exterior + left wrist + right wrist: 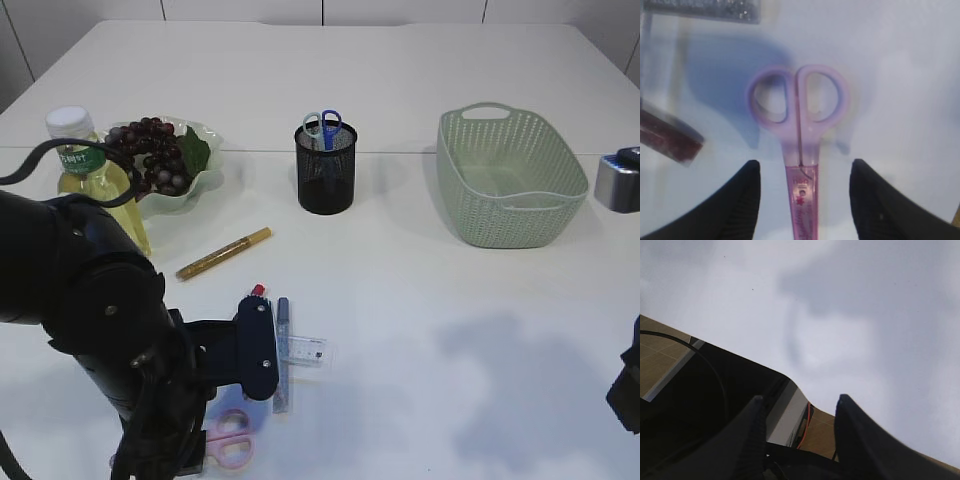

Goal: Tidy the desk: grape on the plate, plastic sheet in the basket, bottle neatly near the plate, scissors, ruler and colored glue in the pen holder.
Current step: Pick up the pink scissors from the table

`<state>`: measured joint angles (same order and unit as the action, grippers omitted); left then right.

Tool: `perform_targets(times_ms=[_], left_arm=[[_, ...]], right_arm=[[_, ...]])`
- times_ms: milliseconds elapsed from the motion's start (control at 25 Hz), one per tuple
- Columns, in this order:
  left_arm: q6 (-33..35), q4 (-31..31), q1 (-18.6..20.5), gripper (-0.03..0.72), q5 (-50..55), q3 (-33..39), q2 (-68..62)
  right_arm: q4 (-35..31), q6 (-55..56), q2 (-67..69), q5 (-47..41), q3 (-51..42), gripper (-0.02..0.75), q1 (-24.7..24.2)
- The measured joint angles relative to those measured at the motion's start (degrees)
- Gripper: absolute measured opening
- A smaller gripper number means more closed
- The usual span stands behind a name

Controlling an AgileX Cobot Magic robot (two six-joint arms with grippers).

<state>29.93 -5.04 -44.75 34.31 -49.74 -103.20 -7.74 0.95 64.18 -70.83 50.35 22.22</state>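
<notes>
Pink scissors (pixel 800 115) lie flat on the white table, near the front left edge (pixel 232 440). My left gripper (pixel 805 162) stands open just above them, one finger on each side of the blade with a gap on both. My right gripper (pixel 800 398) is open and empty over the table's right edge. The grape (pixel 155 155) lies on the plate (pixel 205 135), with the bottle (pixel 85 170) beside it. A ruler (pixel 305 350), a silver glue pen (pixel 282 355) and a gold glue pen (pixel 224 253) lie loose. The pen holder (pixel 325 170) holds blue scissors (pixel 323 125). The plastic sheet is out of view.
A green basket (pixel 510 180) stands at the back right, and part of my right arm shows at the right edge. A dark red glue pen (pixel 665 137) lies close behind the pink scissors. My left arm (pixel 100 330) fills the front left corner.
</notes>
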Motion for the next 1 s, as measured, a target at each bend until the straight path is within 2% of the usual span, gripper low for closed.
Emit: perform_targets(times_ms=[280, 560, 1000], left_arm=[[0.0, -0.1, 0.2, 0.415, -0.5, 0.0, -0.1], [0.0, -0.1, 3.0, 0.415, -0.6, 0.0, -0.1], [0.5, 2.5, 3.1, 0.415, -0.6, 0.0, -0.1]], right_arm=[[0.0, 0.0, 0.0, 0.0, 0.0, 0.364, 0.0], [0.0, 0.0, 0.0, 0.0, 0.0, 0.365, 0.0], [0.0, 0.0, 0.0, 0.0, 0.0, 0.364, 0.0]])
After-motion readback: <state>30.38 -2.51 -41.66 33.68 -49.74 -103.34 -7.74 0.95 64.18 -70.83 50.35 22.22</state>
